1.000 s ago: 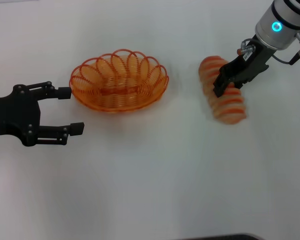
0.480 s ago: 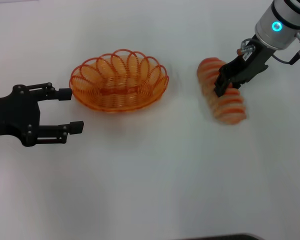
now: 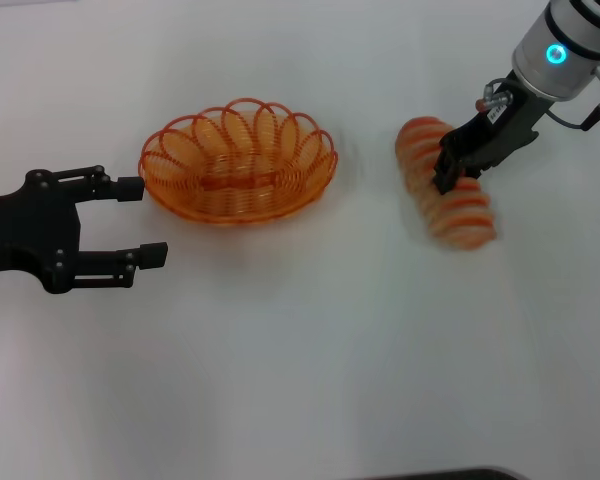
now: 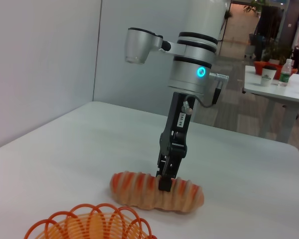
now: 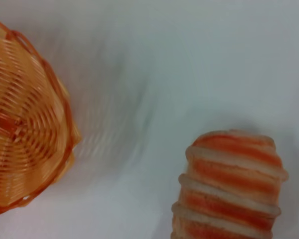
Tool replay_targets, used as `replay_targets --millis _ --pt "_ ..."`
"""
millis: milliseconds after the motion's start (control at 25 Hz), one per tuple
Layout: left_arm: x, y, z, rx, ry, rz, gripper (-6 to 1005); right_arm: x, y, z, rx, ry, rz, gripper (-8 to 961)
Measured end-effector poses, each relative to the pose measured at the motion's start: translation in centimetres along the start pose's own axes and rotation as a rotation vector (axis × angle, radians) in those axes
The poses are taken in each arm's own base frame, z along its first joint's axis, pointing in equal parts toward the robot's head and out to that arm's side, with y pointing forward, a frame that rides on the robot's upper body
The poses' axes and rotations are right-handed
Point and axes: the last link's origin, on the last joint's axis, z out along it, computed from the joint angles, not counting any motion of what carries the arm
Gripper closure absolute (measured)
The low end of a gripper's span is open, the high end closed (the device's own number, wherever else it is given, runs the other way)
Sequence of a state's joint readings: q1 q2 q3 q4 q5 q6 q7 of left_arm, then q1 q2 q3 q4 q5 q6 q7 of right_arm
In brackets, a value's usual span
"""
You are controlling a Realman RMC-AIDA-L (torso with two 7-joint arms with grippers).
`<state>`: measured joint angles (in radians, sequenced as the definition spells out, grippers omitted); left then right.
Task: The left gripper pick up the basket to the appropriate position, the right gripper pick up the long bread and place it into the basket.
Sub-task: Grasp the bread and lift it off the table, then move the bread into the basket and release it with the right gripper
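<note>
Bread, the long bread [image 3: 444, 194], lies on the white table [image 3: 310, 350] right of the basket [image 3: 238, 162]; the right gripper [image 3: 448, 176] straddles its middle, seemingly clamped for lifting. The left gripper [image 3: 140, 220] waits spread wide beside the basket's rim.

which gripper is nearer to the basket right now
Left. The left gripper sits open just beside the basket, its upper fingertip almost at the rim. The right gripper is across the table on the long bread.
</note>
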<state>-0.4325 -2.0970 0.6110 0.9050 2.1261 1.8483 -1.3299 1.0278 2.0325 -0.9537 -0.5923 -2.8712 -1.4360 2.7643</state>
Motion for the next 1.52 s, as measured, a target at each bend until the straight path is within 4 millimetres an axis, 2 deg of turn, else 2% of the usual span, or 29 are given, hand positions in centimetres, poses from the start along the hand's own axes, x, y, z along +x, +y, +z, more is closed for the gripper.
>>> replay_targets --millis 680,880,1200,1520 --pt "0.0 0.0 -0.1 0.001 -0.001 0.000 189 0.1 -0.5 -0.8 0.005 -0.017 -0.007 713" --pt "0.0 0.0 -0.1 0.002 0.000 -0.002 189 0.1 -1.3 -1.9 0.016 -0.050 0.003 769" --pt "0.0 0.0 -0.1 -0.002 -0.001 -0.003 188 0.1 -3.5 -4.0 0.038 -0.134 0.046 775" --pt "0.0 0.0 0.0 -0.005 -0.002 -0.006 188 -0.7 -4.6 -6.1 0.028 -0.234 0.042 776"
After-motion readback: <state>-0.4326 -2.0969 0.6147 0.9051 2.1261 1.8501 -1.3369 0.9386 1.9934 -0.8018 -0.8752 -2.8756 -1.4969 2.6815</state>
